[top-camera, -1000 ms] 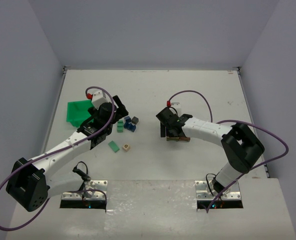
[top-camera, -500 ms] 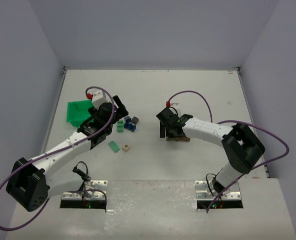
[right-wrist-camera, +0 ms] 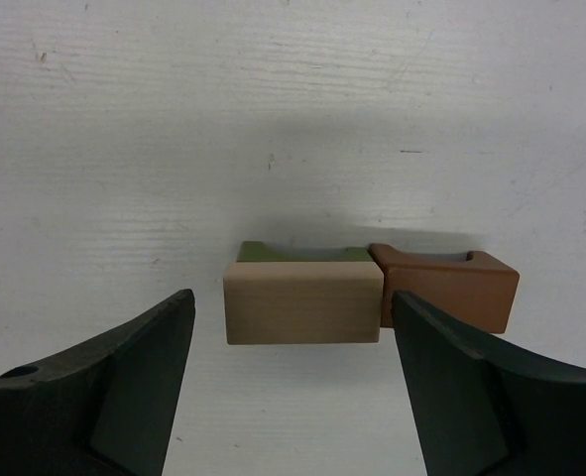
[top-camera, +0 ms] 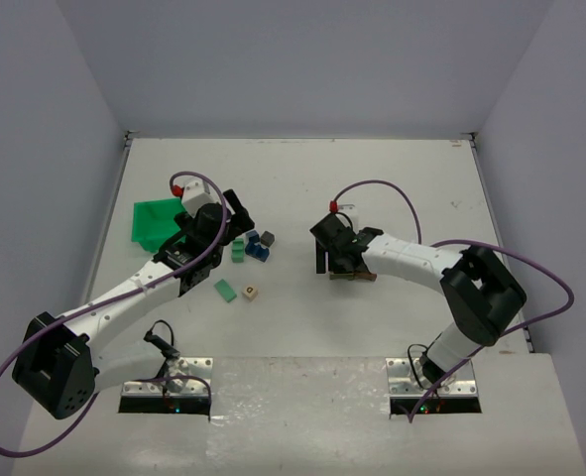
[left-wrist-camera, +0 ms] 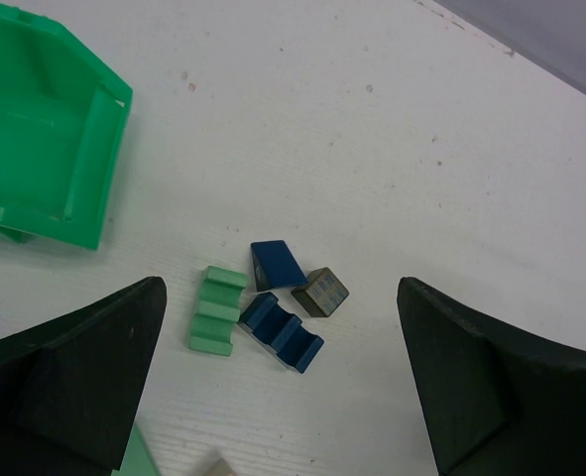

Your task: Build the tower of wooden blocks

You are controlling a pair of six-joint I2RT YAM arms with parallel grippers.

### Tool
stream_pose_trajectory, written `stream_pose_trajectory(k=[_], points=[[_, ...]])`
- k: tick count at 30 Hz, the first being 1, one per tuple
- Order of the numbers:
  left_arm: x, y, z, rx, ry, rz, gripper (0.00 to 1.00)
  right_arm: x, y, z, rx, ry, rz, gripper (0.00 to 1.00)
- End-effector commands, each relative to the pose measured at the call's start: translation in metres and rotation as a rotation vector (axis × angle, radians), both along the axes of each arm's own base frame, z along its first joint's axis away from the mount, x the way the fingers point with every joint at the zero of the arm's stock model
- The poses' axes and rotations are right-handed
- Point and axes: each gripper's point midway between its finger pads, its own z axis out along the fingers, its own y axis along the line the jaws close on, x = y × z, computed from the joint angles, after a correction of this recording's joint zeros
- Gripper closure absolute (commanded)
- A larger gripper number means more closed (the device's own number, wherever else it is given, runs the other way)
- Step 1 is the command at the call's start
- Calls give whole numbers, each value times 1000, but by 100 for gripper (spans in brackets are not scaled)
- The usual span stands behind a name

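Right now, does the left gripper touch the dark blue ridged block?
Apart. The left wrist view shows it: the left gripper is open, and bare table lies between each of its fingers and the dark blue ridged block.

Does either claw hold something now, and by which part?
Nothing is held. The left claw is open over loose blocks. The right claw is open around the tan block, with a gap on each side.
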Motion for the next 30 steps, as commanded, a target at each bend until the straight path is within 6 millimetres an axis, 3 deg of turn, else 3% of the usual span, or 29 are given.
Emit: stream_pose_trajectory(k=[1,30], points=[[5,-7,13,-18,-42,-17,0,9,-7,15,5,-71,-56,19],[4,-7,14,-19,-44,-21,0,10,-17,11,-54,-75,-88,19]])
